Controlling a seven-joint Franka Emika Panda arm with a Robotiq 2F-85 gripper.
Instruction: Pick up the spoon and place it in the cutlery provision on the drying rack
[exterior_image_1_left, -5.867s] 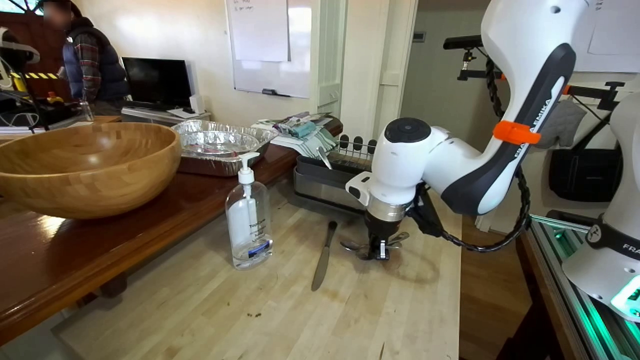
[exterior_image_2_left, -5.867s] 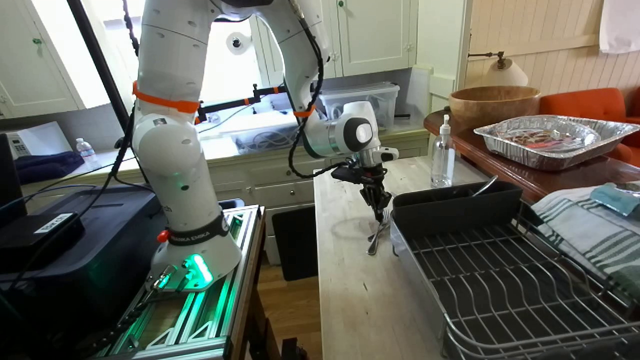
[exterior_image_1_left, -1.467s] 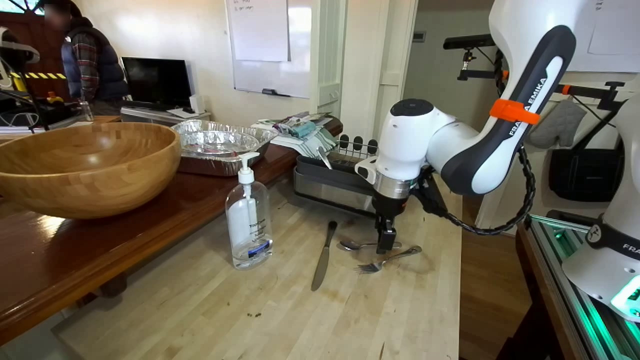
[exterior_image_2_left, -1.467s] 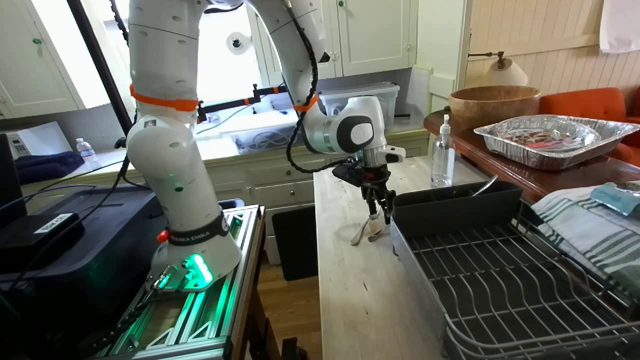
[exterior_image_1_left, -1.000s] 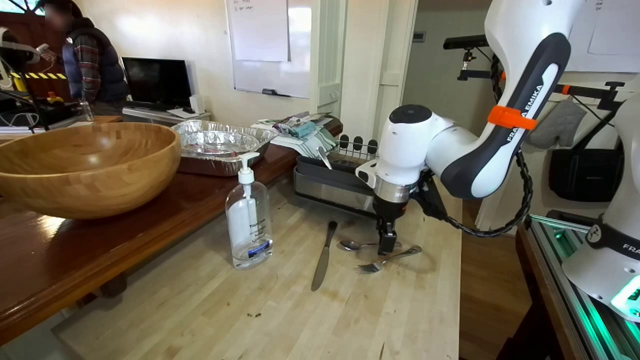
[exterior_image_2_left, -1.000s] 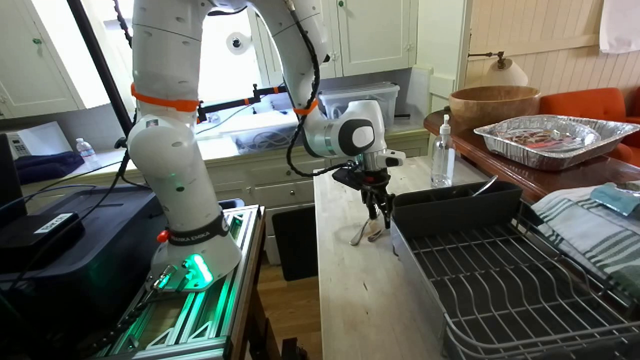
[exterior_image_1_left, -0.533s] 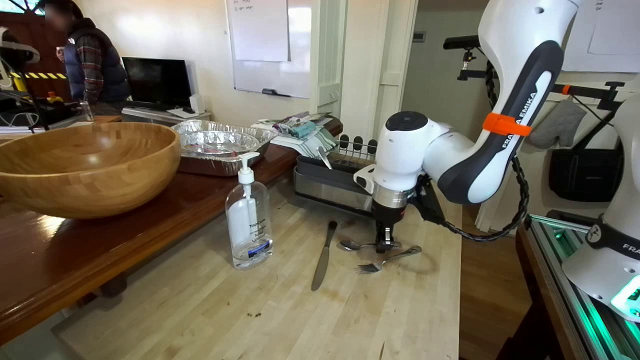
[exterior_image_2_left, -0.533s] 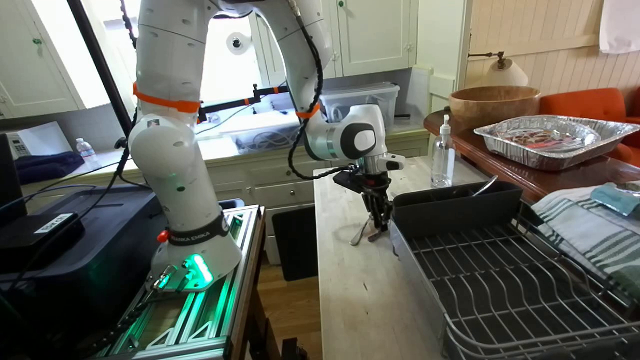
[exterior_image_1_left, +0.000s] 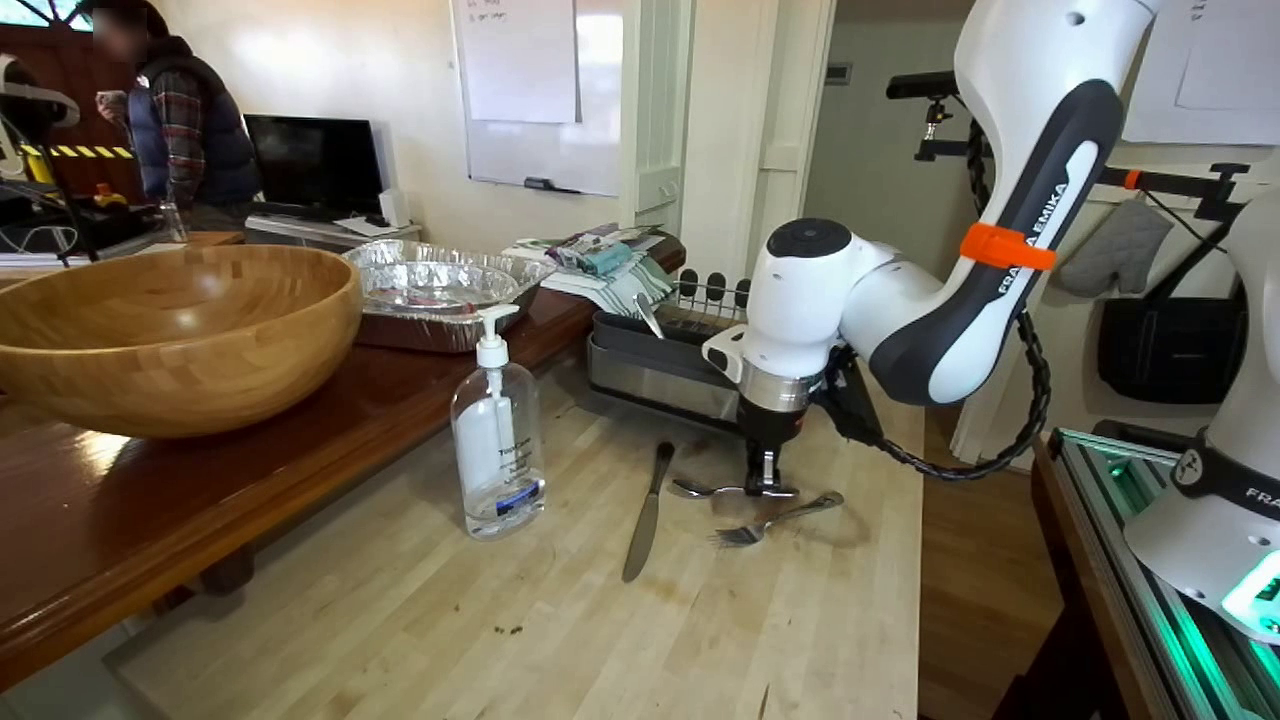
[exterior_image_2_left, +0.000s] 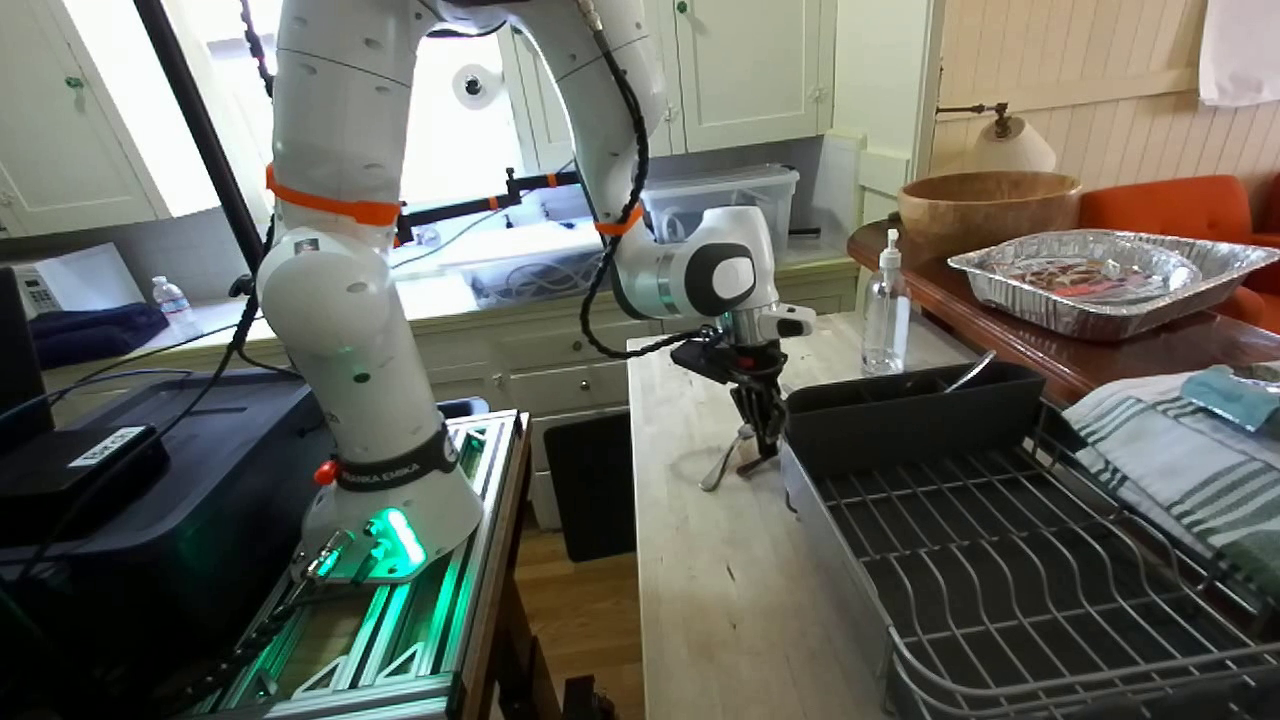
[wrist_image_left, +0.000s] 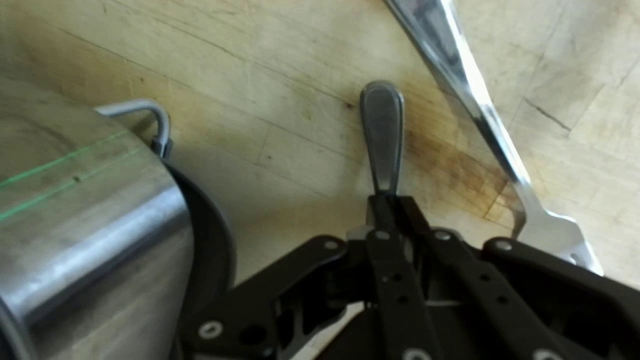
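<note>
Being clenched between 2 nearly touching jaws of the gripper (wrist_image_left: 391, 201), the spoon (wrist_image_left: 384, 135) is being held by its handle beside the drying rack (exterior_image_1_left: 655, 382).

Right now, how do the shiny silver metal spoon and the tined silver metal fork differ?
The spoon is pinched in the black gripper; the fork lies free on the pale wooden tabletop. The spoon ends in a bowl, the fork in tines. Both are silver metal.
</note>
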